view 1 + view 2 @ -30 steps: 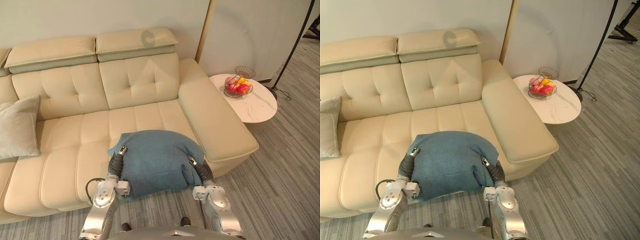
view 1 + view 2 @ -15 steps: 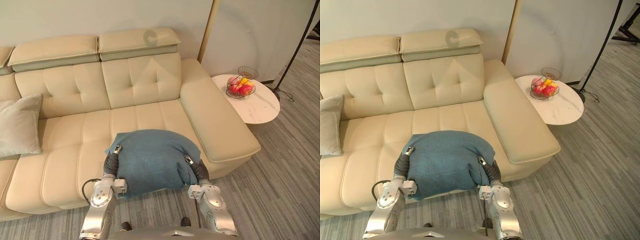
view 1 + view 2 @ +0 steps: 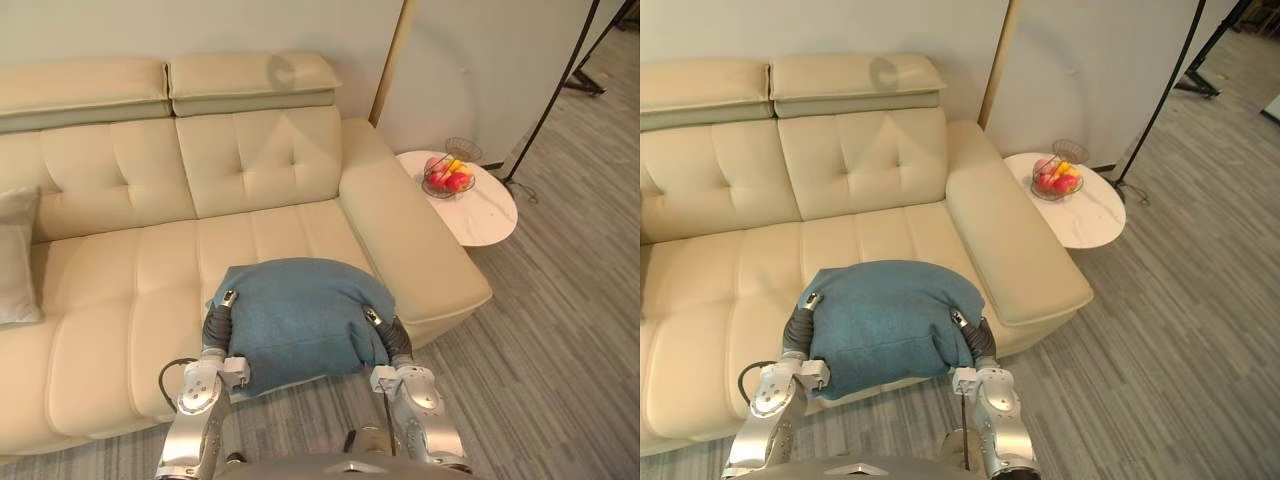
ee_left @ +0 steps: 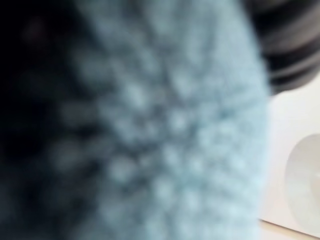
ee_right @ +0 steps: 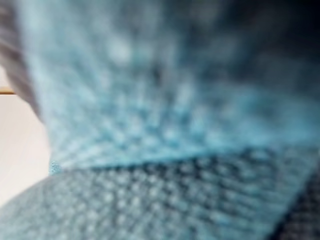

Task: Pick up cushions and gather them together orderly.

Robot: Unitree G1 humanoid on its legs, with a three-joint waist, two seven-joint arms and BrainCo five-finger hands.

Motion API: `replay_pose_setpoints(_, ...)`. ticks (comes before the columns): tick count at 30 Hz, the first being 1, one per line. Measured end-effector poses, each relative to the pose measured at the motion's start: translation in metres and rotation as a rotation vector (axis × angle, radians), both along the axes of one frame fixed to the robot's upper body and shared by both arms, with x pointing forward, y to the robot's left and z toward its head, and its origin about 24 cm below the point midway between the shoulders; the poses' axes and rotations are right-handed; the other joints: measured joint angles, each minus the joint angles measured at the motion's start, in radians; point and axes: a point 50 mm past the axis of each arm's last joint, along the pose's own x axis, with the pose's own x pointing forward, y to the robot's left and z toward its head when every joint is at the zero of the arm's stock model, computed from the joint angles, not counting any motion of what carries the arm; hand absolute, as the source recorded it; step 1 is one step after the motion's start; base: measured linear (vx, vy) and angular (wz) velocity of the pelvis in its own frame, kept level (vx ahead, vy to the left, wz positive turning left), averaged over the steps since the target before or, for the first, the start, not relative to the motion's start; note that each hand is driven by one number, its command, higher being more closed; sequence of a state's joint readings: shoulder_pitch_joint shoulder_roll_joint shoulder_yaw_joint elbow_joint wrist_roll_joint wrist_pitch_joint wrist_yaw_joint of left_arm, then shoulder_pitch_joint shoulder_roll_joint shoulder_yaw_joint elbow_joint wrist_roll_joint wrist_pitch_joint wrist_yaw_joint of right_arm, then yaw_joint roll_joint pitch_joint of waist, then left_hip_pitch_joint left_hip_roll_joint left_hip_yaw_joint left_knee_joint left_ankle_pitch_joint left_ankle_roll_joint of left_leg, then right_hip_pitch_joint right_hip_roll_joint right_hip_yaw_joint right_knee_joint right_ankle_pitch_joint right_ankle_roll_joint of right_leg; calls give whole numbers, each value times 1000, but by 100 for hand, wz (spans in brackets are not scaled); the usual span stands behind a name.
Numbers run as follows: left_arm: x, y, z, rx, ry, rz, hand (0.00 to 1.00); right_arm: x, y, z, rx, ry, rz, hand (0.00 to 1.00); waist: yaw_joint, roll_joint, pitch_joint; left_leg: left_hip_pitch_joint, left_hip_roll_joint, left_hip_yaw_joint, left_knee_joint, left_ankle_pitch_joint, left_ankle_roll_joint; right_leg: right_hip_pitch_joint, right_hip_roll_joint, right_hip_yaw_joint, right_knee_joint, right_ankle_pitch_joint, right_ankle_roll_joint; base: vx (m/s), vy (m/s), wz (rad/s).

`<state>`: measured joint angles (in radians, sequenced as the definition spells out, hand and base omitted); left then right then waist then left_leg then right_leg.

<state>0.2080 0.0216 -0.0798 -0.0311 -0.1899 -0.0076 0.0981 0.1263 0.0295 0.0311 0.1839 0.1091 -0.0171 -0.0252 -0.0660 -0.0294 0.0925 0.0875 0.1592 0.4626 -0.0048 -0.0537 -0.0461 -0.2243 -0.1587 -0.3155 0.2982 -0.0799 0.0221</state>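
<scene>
A blue-teal cushion [image 3: 298, 318] is held up between my two arms, above the front edge of the cream sofa [image 3: 120, 290]. The dark ribbed cover of my left hand [image 3: 215, 325] presses into its left side. My right hand [image 3: 392, 340] is tucked against its right side. The metal tips of both hands show against the cushion. Both wrist views show its blue fabric [image 4: 150, 130] [image 5: 150, 125] from very close. A light grey cushion [image 3: 14, 255] leans against the sofa back at the far left.
The sofa's wide armrest [image 3: 410, 240] lies to the right of the blue cushion. Beyond it stands a round white side table [image 3: 475, 210] with a wire fruit bowl [image 3: 447, 178]. A lamp pole [image 3: 390, 60] rises behind, and a black stand [image 3: 545, 90] is at the right.
The camera has moved, so the whole scene sits further left in the picture. The blue cushion stays between my two hands as before.
</scene>
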Motion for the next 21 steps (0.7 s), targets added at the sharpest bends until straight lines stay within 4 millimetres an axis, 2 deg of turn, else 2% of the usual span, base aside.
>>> replay_pose_setpoints(2, 3, 0, 2, 1, -9, 0, 100, 2, -1, 2, -1, -8, -1, 100, -13, 4, 2, 1, 7, -27, 6, -12, -15, -10, 43, 6, -116, 39, 8, 203, -135, 47)
replay_pose_setpoints(3, 5, -1, 3, 4, -14, -5, 100, 2, -2, 2, -5, -10, -3, 100, -29, -4, 4, 5, 0, -63, 25, -33, -43, -13, 66, 36, -199, 103, 9, 222, -172, 68)
replay_pose_setpoints(4, 5, -1, 3, 7, -15, -7, 100, 2, -2, 2, -6, -11, -2, 100, -32, -12, 4, 9, -7, -77, 36, -42, -54, -8, 74, 54, -221, 134, -2, 247, -218, 95)
replay_pose_setpoints(5, 6, -5, 0, -2, -2, -17, 100, 1, -8, 3, -25, -12, -3, 100, -41, -4, 8, 22, 1, -116, 63, -70, -80, 19, 84, 89, -214, 218, -17, 295, -189, 62)
replay_pose_setpoints(6, 7, -13, -2, -21, 5, -33, 100, 2, -16, 7, -59, -31, -3, 100, -24, 61, 9, 19, 45, -142, 87, -85, -99, 17, 109, 54, -169, 171, -28, 327, -174, 56)
replay_pose_setpoints(8, 13, -22, 2, -41, -14, -53, 100, 5, -26, 12, -87, -51, -13, 100, -23, 107, 21, 12, 76, -170, 97, -76, -115, 10, 115, 11, -103, 110, -43, 326, -141, 51)
replay_pose_setpoints(10, 16, -24, 5, -47, -25, -60, 100, 5, -31, 14, -92, -56, -25, 100, -20, 109, 20, 9, 96, -173, 118, -49, -128, 39, 126, -18, -104, 78, -54, 273, -159, 52)
replay_pose_setpoints(11, 16, -26, 4, -47, -25, -69, 100, 3, -31, 14, -85, -61, -36, 100, -23, 103, 23, -11, 118, -178, 197, -51, -125, 86, 134, -40, -128, 63, -55, 281, -158, 46)
replay_pose_setpoints(13, 15, -25, 2, -42, -15, -80, 100, -1, -30, 14, -76, -60, -44, 100, -17, 94, 28, -48, 152, -164, 352, -57, -113, 157, 147, -51, -168, 57, -58, 209, -102, 28)
replay_pose_setpoints(14, 15, -26, 2, -43, -15, -85, 100, -3, -31, 16, -78, -66, -46, 100, -7, 92, 29, -81, 171, -159, 444, -77, -82, 188, 149, -48, -186, 52, -64, 123, 10, -11)
replay_pose_setpoints(15, 15, -26, 2, -43, -15, -89, 100, -3, -32, 17, -80, -71, -49, 100, 7, 90, 27, -113, 172, -160, 504, -117, -74, 202, 147, -38, -195, 51, -66, 143, 26, -20)
replay_pose_setpoints(17, 15, -27, 2, -44, -17, -90, 100, -1, -32, 19, -80, -80, -52, 100, 11, 92, 27, -156, 149, -165, 493, -164, -60, 206, 142, -20, -202, 51, -65, 94, 101, -27)
replay_pose_setpoints(18, 15, -26, 2, -42, -17, -90, 100, -1, -32, 19, -79, -80, -52, 100, 14, 85, 30, -175, 116, -188, 440, -184, -53, 208, 131, -4, -201, 54, -62, 80, 206, -41)
replay_pose_setpoints(19, 14, -26, 1, -42, -14, -89, 100, -1, -32, 18, -81, -78, -53, 100, 20, 79, 33, -176, 69, -233, 345, -176, -49, 208, 116, 18, -197, 61, -50, 63, 184, -41)
replay_pose_setpoints(20, 13, -26, 0, -43, -10, -88, 100, -2, -33, 18, -81, -76, -52, 100, 21, 82, 32, -166, 56, -251, 294, -151, -48, 207, 116, 27, -198, 63, -42, 39, 221, -68)
replay_pose_setpoints(21, 11, -25, -2, -37, 2, -87, 100, -3, -30, 14, -75, -55, -51, 100, 29, 77, 27, -144, 36, -251, 236, -67, -59, 213, 112, 72, -208, 67, 3, 65, 211, -54)
